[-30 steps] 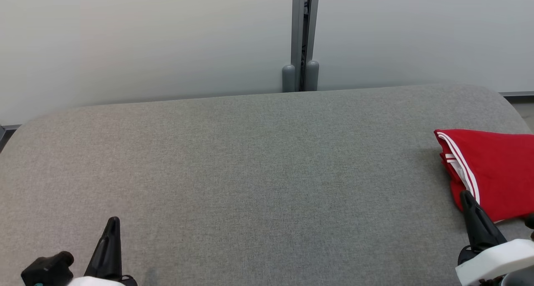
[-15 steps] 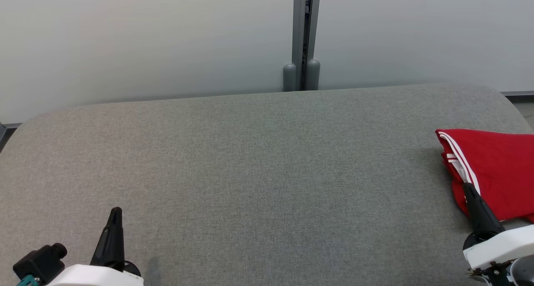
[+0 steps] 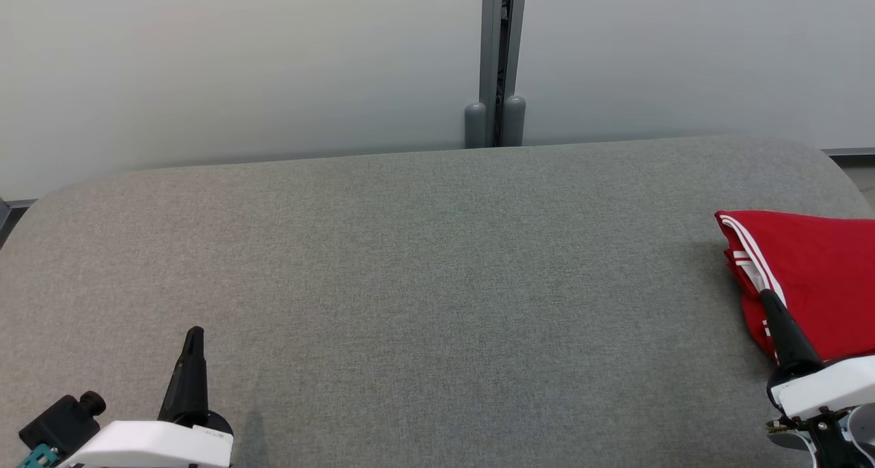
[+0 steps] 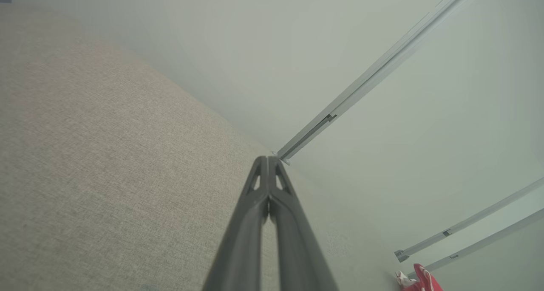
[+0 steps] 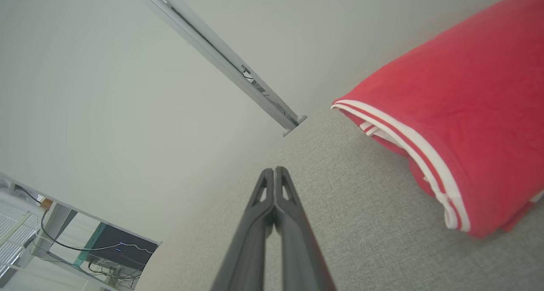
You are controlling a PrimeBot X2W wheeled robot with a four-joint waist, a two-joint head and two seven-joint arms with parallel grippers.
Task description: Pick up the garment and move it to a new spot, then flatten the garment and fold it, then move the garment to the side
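The garment [image 3: 817, 277] is red with white stripes along one edge, folded, and lies at the far right of the grey cushioned surface [image 3: 424, 263]. It also shows in the right wrist view as a garment [image 5: 463, 104] at the upper right, and in the left wrist view as a small red garment [image 4: 423, 278] at the bottom right. My right gripper [image 3: 765, 297] is shut, its tip in front of the garment's striped edge; whether they touch I cannot tell. In its own view the right gripper [image 5: 275, 170] holds nothing. My left gripper [image 3: 195, 333] is shut and empty at the lower left, also seen as left gripper [image 4: 268, 158].
A pale wall [image 3: 239, 65] with a grey vertical post [image 3: 499, 58] stands behind the surface. A desk with cables and a dark box [image 5: 114, 248] sits at the right wrist view's lower left. The surface's rounded corners lie at far left and far right.
Both grippers have moved up the head view, away from its bottom edge, staying shut. The garment lies where it was.
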